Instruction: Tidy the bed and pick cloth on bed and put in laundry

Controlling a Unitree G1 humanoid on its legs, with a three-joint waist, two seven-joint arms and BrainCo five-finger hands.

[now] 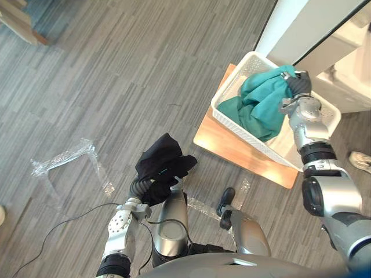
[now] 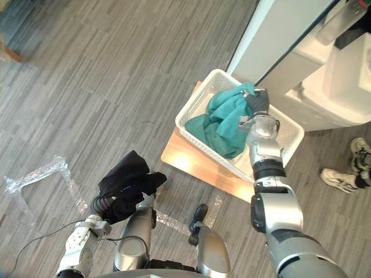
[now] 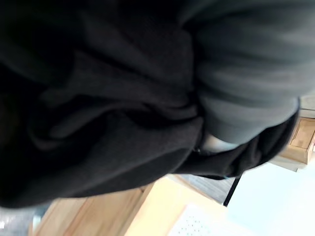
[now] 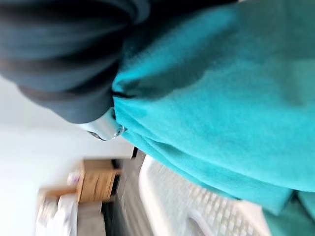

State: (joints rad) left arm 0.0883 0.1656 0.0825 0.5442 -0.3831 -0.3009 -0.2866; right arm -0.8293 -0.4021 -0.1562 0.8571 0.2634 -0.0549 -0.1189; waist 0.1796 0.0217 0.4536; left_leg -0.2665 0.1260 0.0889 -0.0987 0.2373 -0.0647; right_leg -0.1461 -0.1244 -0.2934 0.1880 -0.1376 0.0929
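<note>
A teal cloth point(image 1: 261, 107) hangs from my right hand point(image 1: 300, 86) into a white laundry basket point(image 1: 229, 81). Its lower folds rest inside the basket. In the right wrist view the teal cloth point(image 4: 221, 98) bunches against the hand's dark cover, with the basket's mesh wall point(image 4: 197, 206) below it. My left hand point(image 1: 142, 186) is low at the front, above the floor, shut on a bunched black cloth point(image 1: 162, 162). That black cloth point(image 3: 98, 123) covers its fingers in the left wrist view.
The basket stands on a wooden nightstand point(image 1: 232, 147) on the grey plank floor, next to white furniture point(image 1: 301, 23). A person's shoes point(image 2: 339, 179) stand right of the basket. Clear plastic tape point(image 1: 64, 159) marks the floor at left.
</note>
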